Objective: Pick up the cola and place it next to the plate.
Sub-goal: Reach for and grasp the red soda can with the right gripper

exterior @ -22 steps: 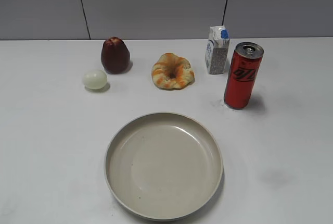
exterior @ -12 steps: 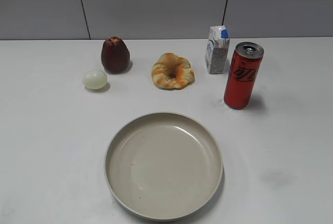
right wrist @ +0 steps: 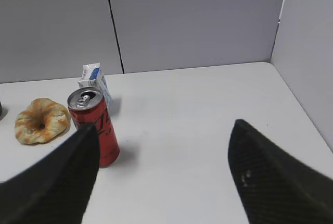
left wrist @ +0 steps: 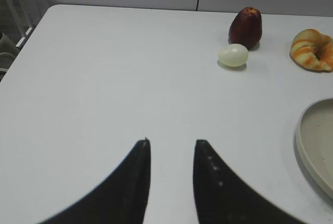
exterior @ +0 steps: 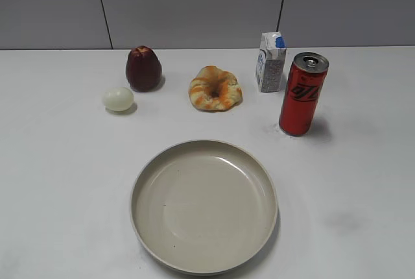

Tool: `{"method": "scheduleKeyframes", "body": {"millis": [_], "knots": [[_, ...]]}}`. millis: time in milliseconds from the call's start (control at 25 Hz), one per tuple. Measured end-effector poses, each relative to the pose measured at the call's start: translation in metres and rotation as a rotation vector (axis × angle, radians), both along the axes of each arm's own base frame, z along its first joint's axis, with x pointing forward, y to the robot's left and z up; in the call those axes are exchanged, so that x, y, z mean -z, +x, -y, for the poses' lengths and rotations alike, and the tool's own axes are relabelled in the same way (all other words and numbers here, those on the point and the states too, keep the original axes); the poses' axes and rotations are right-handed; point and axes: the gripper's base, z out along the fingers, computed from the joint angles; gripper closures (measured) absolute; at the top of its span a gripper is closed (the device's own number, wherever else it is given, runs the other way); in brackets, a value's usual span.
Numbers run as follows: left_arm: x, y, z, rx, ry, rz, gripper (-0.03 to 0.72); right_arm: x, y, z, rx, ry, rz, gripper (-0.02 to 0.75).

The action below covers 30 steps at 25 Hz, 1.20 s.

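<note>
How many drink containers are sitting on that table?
2. The cola stands upright at right, behind the plate. The small carton stands just behind and left of it. Nothing seems hidden.

glossy metal cola [exterior: 303, 94]; smooth matt plate [exterior: 203, 206].

1. I see a white table [exterior: 58, 181] carrying six things.
2. The plate [exterior: 204, 206] is my landmark, at the near middle.
3. Beyond it lies a bread ring [exterior: 215, 88].
4. Beyond-left: pale egg [exterior: 118, 98], dark red fruit [exterior: 143, 69].
5. Beyond-right: the cola [exterior: 302, 94] upright, a small carton [exterior: 270, 62] behind it.
</note>
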Motion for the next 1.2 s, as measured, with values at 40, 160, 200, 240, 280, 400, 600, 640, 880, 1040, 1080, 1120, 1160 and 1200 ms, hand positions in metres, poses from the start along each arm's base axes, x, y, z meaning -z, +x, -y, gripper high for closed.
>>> {"method": "scheduleKeyframes", "body": {"millis": [40, 160, 200, 240, 280, 400, 600, 640, 880, 1040, 1080, 1120, 1160, 1200], "knots": [[0.0, 0.0, 0.0, 0.0, 0.0, 0.0, 0.46, 0.002, 0.011, 0.0, 0.002, -0.001, -0.029, 0.155], [0.0, 0.0, 0.0, 0.0, 0.0, 0.0, 0.46, 0.007, 0.045, 0.0, -0.002, -0.017, -0.148, 0.155], [0.0, 0.0, 0.0, 0.0, 0.0, 0.0, 0.46, 0.009, 0.058, -0.001, -0.009, -0.025, -0.196, 0.155], [0.0, 0.0, 0.0, 0.0, 0.0, 0.0, 0.46, 0.01, 0.072, -0.003, -0.017, -0.029, -0.242, 0.155], [0.0, 0.0, 0.0, 0.0, 0.0, 0.0, 0.46, 0.013, 0.086, -0.004, -0.028, -0.036, -0.288, 0.155], [0.0, 0.0, 0.0, 0.0, 0.0, 0.0, 0.46, 0.014, 0.127, -0.016, -0.089, -0.068, -0.395, 0.155], [0.0, 0.0, 0.0, 0.0, 0.0, 0.0, 0.46, 0.019, 0.186, -0.053, -0.224, -0.115, -0.594, 0.154], [0.0, 0.0, 0.0, 0.0, 0.0, 0.0, 0.46, 0.019, 0.198, -0.063, -0.25, -0.126, -0.623, 0.15], [0.0, 0.0, 0.0, 0.0, 0.0, 0.0, 0.46, 0.033, 0.251, -0.112, -0.365, -0.197, -0.822, 0.09], [0.0, 0.0, 0.0, 0.0, 0.0, 0.0, 0.46, 0.051, 0.284, -0.131, -0.382, -0.227, -0.921, 0.088], [0.0, 0.0, 0.0, 0.0, 0.0, 0.0, 0.46, 0.055, 0.291, -0.133, -0.38, -0.235, -0.934, 0.087], [0.0, 0.0, 0.0, 0.0, 0.0, 0.0, 0.46, 0.058, 0.296, -0.134, -0.373, -0.244, -0.945, 0.087], [0.0, 0.0, 0.0, 0.0, 0.0, 0.0, 0.46, 0.061, 0.303, -0.135, -0.361, -0.251, -0.949, 0.087], [0.0, 0.0, 0.0, 0.0, 0.0, 0.0, 0.46, 0.063, 0.308, -0.136, -0.347, -0.262, -0.951, 0.087]]}}
